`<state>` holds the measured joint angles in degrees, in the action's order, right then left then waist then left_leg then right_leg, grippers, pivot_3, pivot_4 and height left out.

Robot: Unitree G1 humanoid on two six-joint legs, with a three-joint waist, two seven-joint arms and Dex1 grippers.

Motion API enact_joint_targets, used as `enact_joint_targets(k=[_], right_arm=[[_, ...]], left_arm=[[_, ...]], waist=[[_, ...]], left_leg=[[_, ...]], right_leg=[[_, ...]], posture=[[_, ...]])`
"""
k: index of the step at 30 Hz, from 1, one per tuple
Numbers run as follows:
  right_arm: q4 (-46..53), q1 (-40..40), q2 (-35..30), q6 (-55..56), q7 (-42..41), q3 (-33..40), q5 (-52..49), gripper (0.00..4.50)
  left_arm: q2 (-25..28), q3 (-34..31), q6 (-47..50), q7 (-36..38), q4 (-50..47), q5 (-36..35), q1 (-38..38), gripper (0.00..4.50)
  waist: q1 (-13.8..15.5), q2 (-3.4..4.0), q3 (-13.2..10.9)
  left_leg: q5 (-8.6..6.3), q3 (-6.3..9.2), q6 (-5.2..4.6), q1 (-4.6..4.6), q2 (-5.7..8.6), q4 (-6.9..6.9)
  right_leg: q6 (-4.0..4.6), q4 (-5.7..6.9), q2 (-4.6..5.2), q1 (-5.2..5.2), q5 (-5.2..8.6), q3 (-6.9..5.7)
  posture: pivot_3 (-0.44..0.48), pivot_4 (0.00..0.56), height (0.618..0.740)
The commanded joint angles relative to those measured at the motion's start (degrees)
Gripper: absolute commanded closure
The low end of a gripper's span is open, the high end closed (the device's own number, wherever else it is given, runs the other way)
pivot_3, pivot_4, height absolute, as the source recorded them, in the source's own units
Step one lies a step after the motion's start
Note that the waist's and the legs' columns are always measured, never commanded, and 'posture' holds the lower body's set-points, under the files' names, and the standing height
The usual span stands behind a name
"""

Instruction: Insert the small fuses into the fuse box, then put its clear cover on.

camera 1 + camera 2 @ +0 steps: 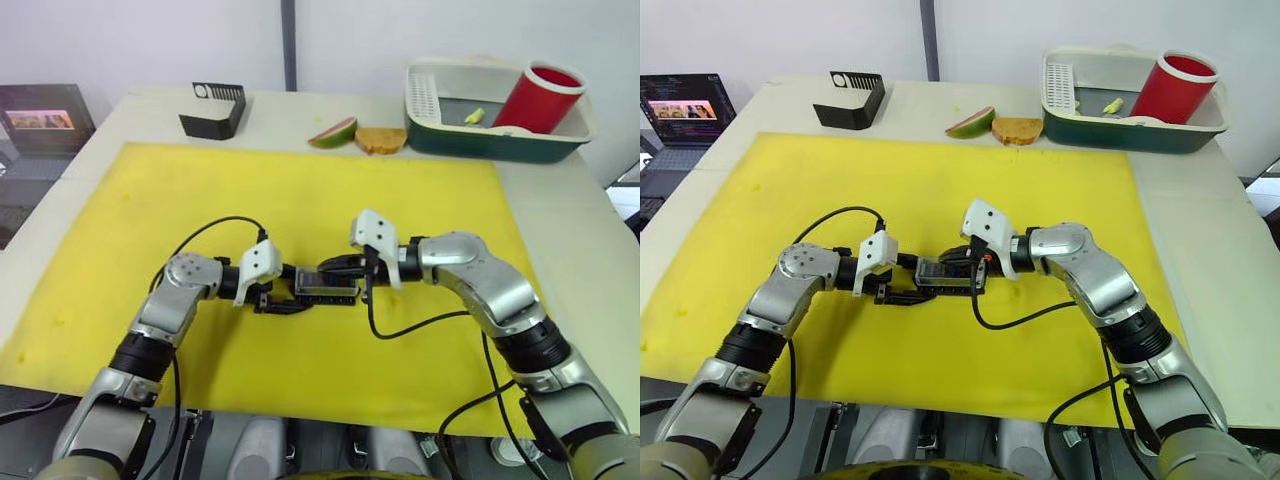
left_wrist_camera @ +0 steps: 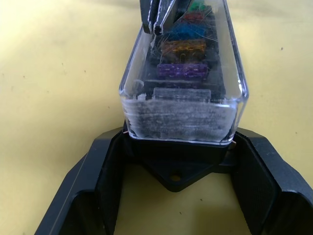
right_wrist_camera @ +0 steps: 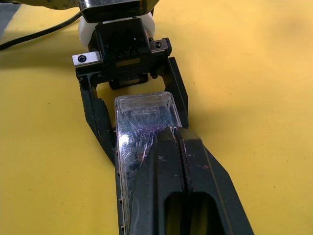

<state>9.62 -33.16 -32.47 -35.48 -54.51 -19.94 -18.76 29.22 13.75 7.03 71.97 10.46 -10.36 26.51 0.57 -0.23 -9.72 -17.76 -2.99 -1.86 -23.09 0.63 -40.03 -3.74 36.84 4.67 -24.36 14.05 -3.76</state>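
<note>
Fuse box (image 1: 326, 292) base mostly hidden under clear cover (image 2: 183, 73); long axis runs between grippers. Left gripper (image 1: 283, 298) fingers spread around its end; right gripper (image 3: 182, 161) fingers pressed together atop cover.

Mat (image 1: 300, 190): plain bright yellow.
Clear cover (image 2: 183, 105): colourless, scuffed whitish.
Small fuses (image 2: 182, 71) under it: purple, amber, blue, red, green.
Fuse box (image 2: 174, 169): black.
Left claw (image 2: 176, 196), right claw (image 3: 176, 147): black.
Cup (image 1: 541, 96): red.
Basin (image 1: 500, 143): dark green, cream rim.
Slotted holder (image 1: 213, 111): black.
Counter (image 1: 130, 115): off-white.
</note>
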Motion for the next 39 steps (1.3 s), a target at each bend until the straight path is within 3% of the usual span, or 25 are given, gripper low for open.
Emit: enact_joint_targets(k=[1, 10, 18, 32, 39], right_arm=[[-2.8, 3.0, -1.9, -2.6, -0.9, -2.8, 2.7, 4.47], [4.4, 3.9, -2.8, -0.8, -2.9, 0.0, 0.1, 4.47], [8.9, -2.0, 0.2, -7.2, -0.7, 9.2, -8.4, 4.47], [0.5, 4.9, -2.9, 1.1, -3.0, -1.8, 3.1, 4.47], [8.4, 2.3, -0.4, -6.0, -0.9, 9.8, -8.6, 4.47]], left_arm=[[-0.2, 2.0, -0.4, 1.1, -2.3, 0.1, -1.4, 1.95], [-0.5, 1.6, -0.3, 0.2, -2.0, 0.0, -1.5, 1.95], [-0.4, 1.7, -0.4, 0.4, -1.6, 0.0, -1.4, 1.95], [-0.5, 2.0, -0.4, 0.5, -1.6, 0.2, -1.3, 1.95], [0.5, 1.2, 0.9, 0.4, -2.8, -0.2, -1.7, 1.95]], waist=[[0.0, -0.01, 0.1], [0.0, 0.00, 0.2], [0.1, 0.04, 0.1], [0.0, 0.09, 0.2], [0.0, 0.10, 0.3]], left_leg=[[0.00, 0.00, 0.00, 0.00, 0.00, 0.00], [-0.01, 0.03, -0.01, -0.02, 0.00, 0.02], [-0.01, 0.05, 0.00, -0.16, -0.01, 0.01], [-0.01, 0.07, 0.01, -0.16, 0.00, 0.04], [-0.02, 0.08, 0.01, -0.18, 0.00, 0.04]], right_leg=[[0.00, 0.00, 0.00, 0.00, 0.00, 0.00], [0.01, -0.08, 0.05, 0.00, 0.00, 0.01], [0.02, -0.10, 0.10, -0.14, 0.00, 0.01], [0.03, -0.20, 0.10, -0.09, 0.00, 0.00], [0.02, -0.21, 0.10, -0.10, 0.00, 0.00]], posture=[[0.000, 0.150, 0.740], [0.000, 0.150, 0.740], [0.000, 0.150, 0.740], [0.000, 0.150, 0.740], [0.000, 0.150, 0.740]])
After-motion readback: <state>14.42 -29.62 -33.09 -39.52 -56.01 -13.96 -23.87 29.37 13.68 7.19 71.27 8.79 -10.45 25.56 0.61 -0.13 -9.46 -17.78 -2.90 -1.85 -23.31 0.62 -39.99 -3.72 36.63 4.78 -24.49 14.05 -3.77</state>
